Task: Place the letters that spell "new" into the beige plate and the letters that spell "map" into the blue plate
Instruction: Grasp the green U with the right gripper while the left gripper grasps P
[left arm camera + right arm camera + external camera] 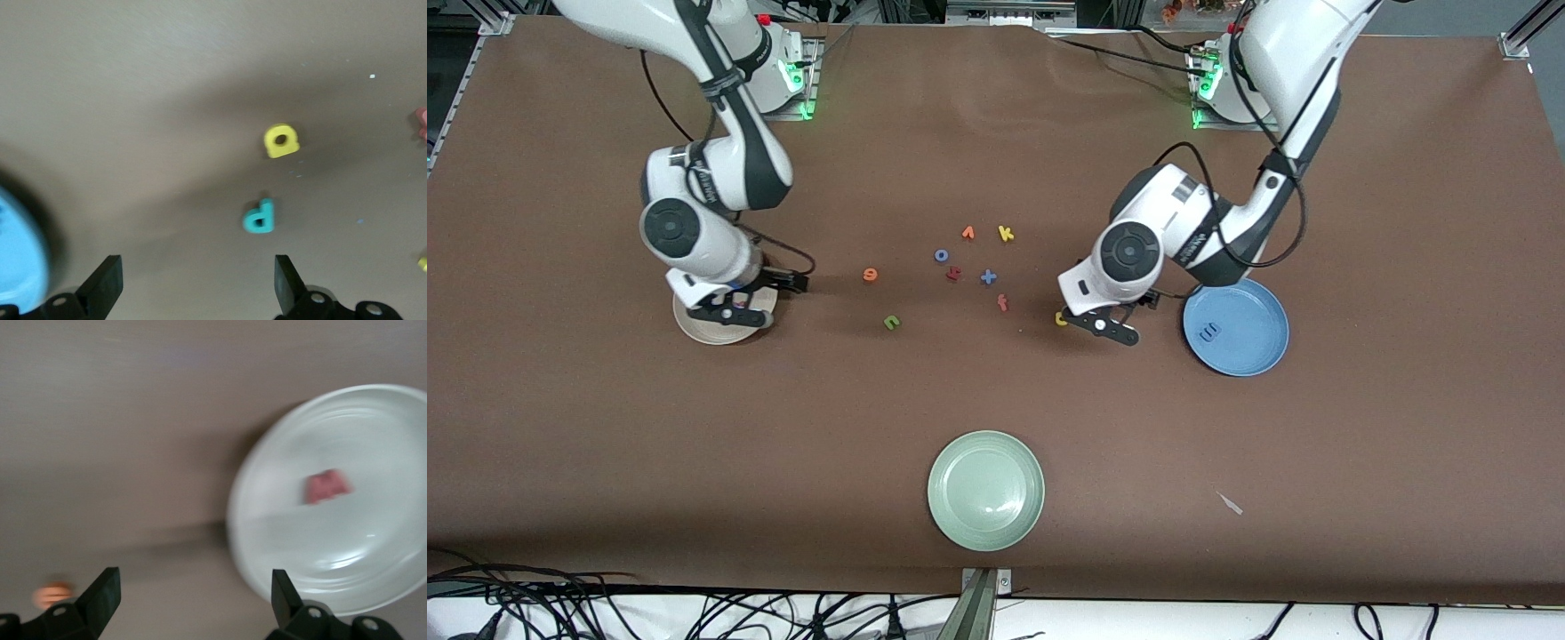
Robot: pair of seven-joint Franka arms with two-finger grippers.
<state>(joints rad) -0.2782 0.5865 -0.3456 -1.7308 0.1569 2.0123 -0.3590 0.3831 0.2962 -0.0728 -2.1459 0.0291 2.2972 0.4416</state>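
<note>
Elbows bent, both end effectors (released, empty) hang low: left end effector (1112,327) beside the blue plate (1258,351), right end effector (725,313) over the beige plate (703,333).

Three plates (985,490), two arms (729,133), perhaps twelve foam letters (891,322).

Bare table surrounds the yellow a (281,141) and teal p (259,217); nothing crowds either letter
</note>
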